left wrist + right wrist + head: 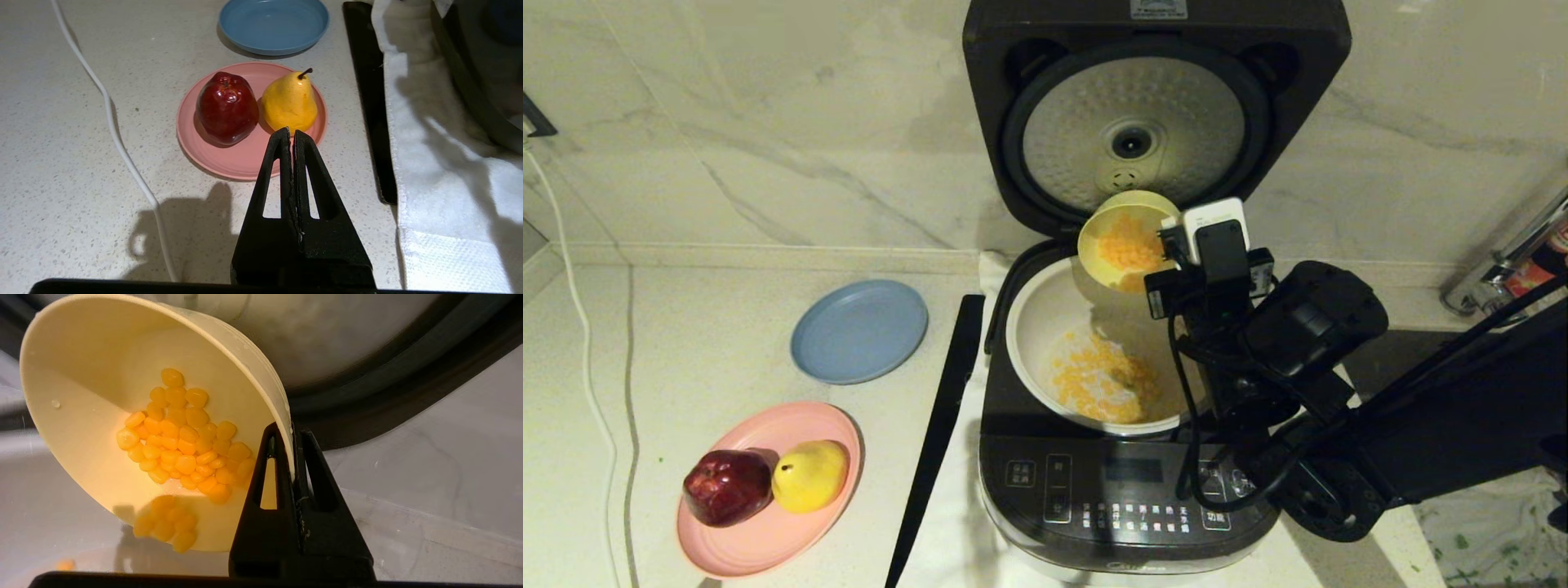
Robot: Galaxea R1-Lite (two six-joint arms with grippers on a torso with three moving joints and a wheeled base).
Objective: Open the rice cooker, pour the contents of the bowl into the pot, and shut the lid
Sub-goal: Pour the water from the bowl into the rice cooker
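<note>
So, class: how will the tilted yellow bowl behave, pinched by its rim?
The bowl looks thin and light, so the right gripper probably holds it easily by the rim. Its smooth, wet-looking wall may slip. As the kernels slide out, its balance may shift slightly.

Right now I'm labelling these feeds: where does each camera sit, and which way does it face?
Head view: high on the robot, looking down at the open rice cooker; right arm shows.
Left wrist view: behind the shut left gripper, facing the pink plate, apple and pear.
Right wrist view: behind the right gripper, clamped on the tilted bowl of corn kernels.
Shared: head and left wrist both show the blue plate.
</note>
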